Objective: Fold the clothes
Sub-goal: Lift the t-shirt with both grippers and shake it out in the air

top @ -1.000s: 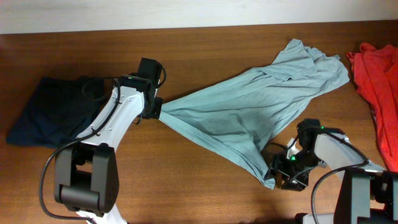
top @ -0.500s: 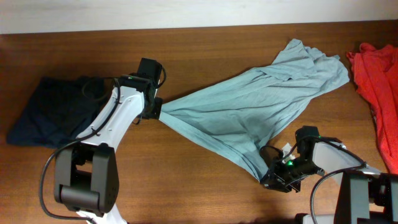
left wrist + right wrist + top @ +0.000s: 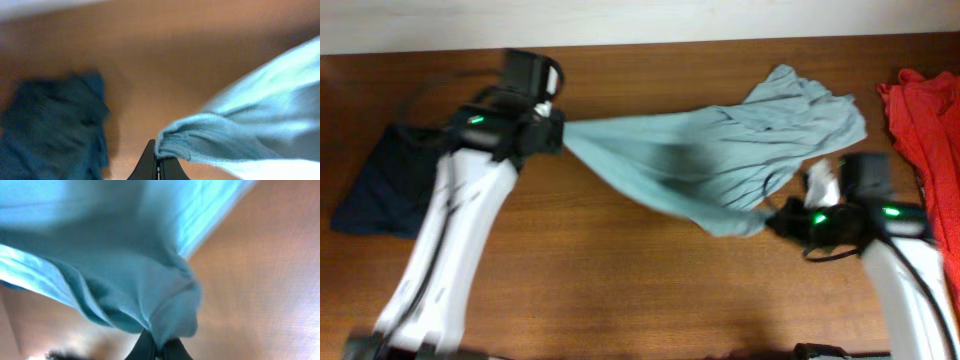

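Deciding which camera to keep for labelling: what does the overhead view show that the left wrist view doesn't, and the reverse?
Only overhead: the red-orange garment at the right edge, and the right hand gripping one end of the grey-blue T-shirt. Only left wrist: a close look at the left hand shut on a bunched shirt edge. Both: the T-shirt, the navy garment, the wooden table.
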